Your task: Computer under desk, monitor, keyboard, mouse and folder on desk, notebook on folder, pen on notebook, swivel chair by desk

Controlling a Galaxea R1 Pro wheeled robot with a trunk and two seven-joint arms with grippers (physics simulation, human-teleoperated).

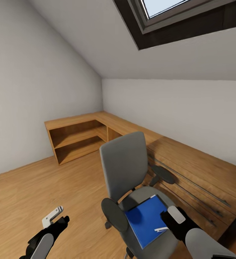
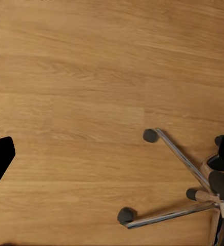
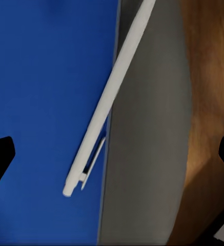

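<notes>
Around us lies a wooden floor (image 1: 31,194) under a sloped ceiling; nearest, our left tool (image 1: 55,217) hangs over bare boards, its spread unclear to us; our right tool (image 1: 170,221) hovers wide over the blue folder (image 1: 145,219) on the swivel chair (image 1: 127,169), a white pen (image 3: 109,97) at the folder's edge; beyond stands the corner counter (image 1: 114,124).

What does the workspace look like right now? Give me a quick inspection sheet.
Surface: grey swivel chair seat; wooden desk beyond, top bare where seen.
Job's things: blue folder on swivel chair seat; white pen lies along the folder's edge.
Clutter: nothing seen.
Grippers: right gripper over the folder and pen, open; left gripper over the floor, open, empty.
Cables: nothing seen.
Surroundings: corner shelf unit, wood floor, skylight.
</notes>
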